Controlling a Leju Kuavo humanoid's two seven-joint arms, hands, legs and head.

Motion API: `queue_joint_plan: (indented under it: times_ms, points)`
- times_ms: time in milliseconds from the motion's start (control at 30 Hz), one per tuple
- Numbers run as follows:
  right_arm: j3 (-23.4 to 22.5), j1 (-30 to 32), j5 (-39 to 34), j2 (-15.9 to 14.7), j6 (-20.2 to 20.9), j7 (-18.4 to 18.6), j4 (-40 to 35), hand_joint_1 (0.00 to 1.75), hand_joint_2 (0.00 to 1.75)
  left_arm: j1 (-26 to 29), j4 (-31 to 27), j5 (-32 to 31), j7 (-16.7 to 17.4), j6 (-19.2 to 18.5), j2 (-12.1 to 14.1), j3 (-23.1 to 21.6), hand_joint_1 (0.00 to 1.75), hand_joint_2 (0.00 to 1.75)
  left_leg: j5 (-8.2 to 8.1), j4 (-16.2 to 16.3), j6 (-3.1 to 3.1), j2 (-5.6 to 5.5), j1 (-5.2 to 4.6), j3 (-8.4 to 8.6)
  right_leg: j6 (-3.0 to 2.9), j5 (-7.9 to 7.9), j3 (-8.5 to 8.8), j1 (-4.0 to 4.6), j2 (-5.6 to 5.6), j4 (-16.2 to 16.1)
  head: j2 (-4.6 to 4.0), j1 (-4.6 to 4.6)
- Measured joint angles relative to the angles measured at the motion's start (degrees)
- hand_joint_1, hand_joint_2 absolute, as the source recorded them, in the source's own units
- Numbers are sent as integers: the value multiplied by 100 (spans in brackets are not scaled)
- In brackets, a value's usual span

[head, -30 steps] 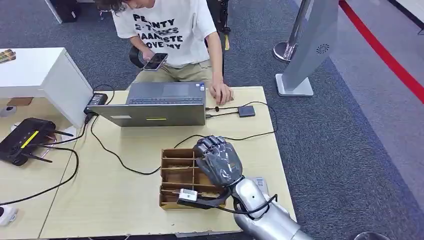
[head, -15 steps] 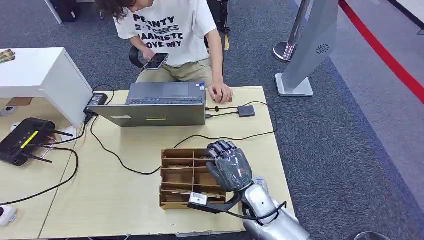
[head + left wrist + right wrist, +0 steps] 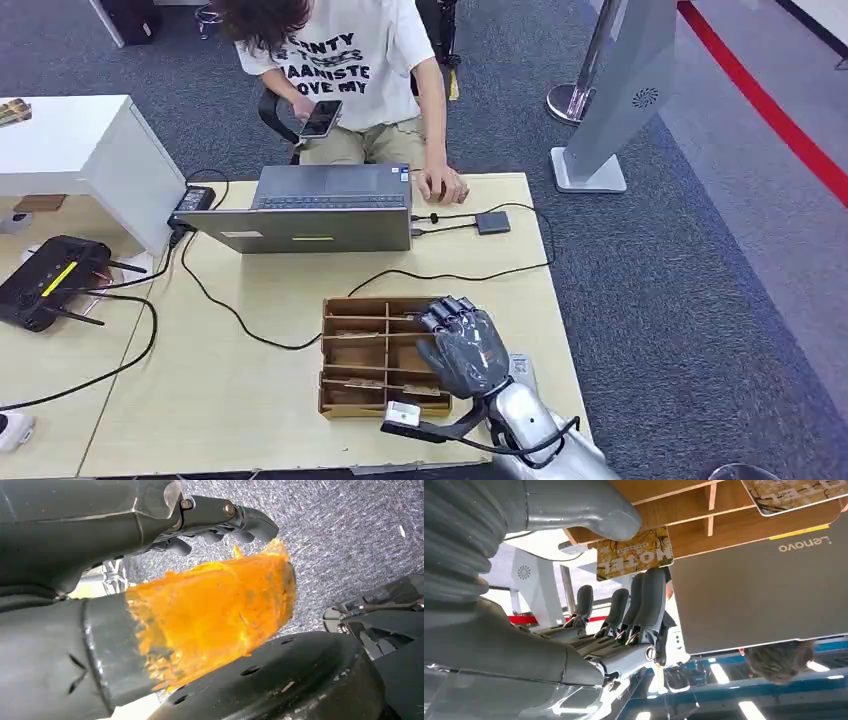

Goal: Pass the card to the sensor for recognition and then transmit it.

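Fingers and thumb of the right hand are apart and hold nothing, over the wooden tray. A laptop and a seated person lie beyond. The left hand holds nothing.

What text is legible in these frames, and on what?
"Lenovo": laptop lid, upside down in the right wrist view.
"MOTEL": card in the wooden tray, upside down in that view.
"...INTY", "...AANISTE", "...OVE MY": person's white T-shirt, partly cut off.
Second card: the same lettering, partly cut off.

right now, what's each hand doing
Left hand: open and idle, holding nothing.
Right hand: holds nothing, thumb and fingers apart, over the wooden organizer.
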Motion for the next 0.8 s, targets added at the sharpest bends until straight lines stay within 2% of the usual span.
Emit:
queue_joint_plan:
  times_ms: [467,633,800]
  points:
    - [0,5,-70,-39,2,-2,0,89,175,0,0,17,0,-2,-2,0,0,0,0,0,0,0,0,0,0,0,1,0,0,0,0,0]
    - [-55,-20,-87,-39,-4,-2,-72,103,175,0,0,26,0,-4,-2,0,0,0,0,0,0,0,0,0,0,0,1,-1,0,0,0,0]
    - [-136,-28,-101,-39,-4,-2,-219,99,175,0,0,24,0,-9,0,0,0,0,0,0,0,0,0,0,0,0,1,0,0,0,0,0]
